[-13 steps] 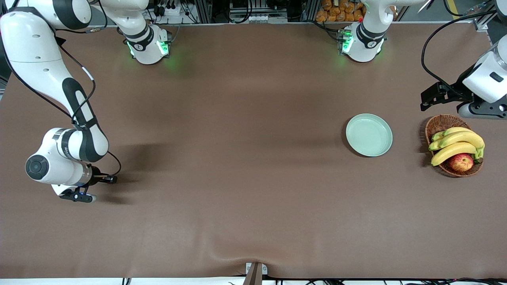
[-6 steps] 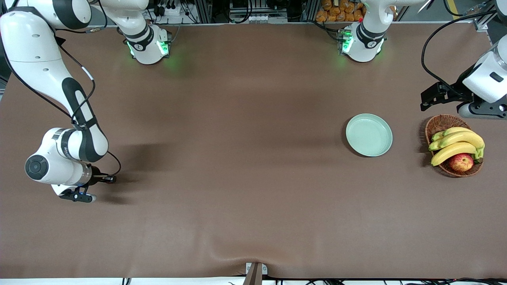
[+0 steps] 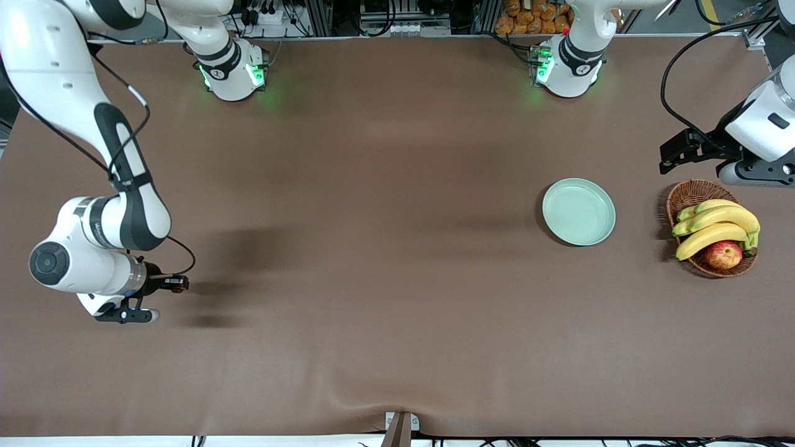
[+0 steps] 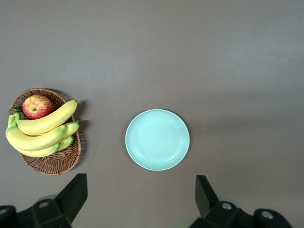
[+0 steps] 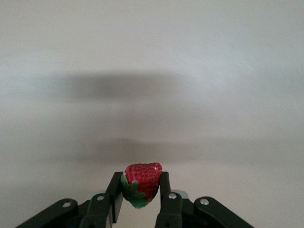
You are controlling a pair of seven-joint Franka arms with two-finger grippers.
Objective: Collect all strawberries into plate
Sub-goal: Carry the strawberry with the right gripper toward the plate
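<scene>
Front view: the right tool [image 3: 169,284] sits at the frame's lower left, above the surface [image 3: 372,248], while the plate [image 3: 579,212] lies empty at centre right beside the basket [image 3: 712,227].

Left wrist view: the left tool [image 4: 140,197], spread wide, waits over the plate [image 4: 157,139].

Right wrist view: the right tool [image 5: 139,190] pinches a strawberry [image 5: 141,183] by its sides. Carry level; release low over the plate's middle.

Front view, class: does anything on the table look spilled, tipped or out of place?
Nothing stands out. The plate sits flat and empty, the basket beside it holds its fruit, and the right gripper holds a strawberry cleanly.
</scene>
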